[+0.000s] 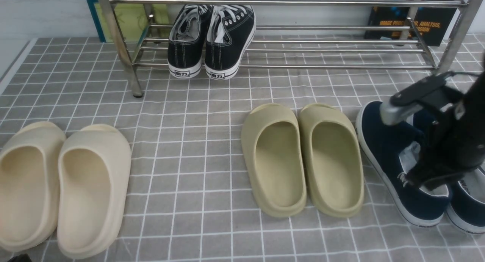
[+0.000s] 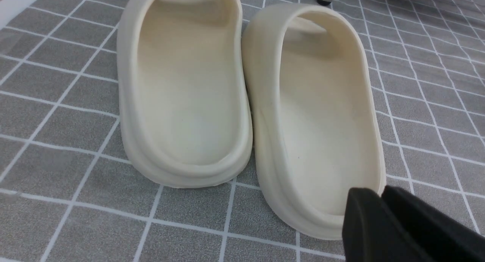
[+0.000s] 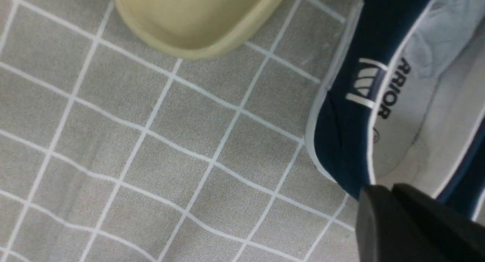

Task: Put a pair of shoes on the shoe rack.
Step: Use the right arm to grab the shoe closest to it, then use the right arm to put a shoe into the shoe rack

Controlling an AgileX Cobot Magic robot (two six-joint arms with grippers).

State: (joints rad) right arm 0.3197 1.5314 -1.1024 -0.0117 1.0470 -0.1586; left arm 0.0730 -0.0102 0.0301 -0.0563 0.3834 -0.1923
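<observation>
Blue shoes point(image 1: 386, 156) are light and bendy; pinch the heel rim. Can't tell if the right fingers point(image 3: 382, 224) hold one.

And there was the navy slip-on sneaker point(image 3: 341, 140), its white sole edge down on the grey checked cloth point(image 3: 151, 140). The light grey lining was open to view, with the letters "RRIOR" printed along the inside of the collar and a small white-striped tab on the navy side. Off to the left, clear of the sneaker, sat the rounded heel end of an olive slide point(image 3: 193, 23). The right gripper point(image 3: 392, 193) hung at the heel end of the sneaker's collar, black fingers close together; gripping or not, nobody could tell.
</observation>
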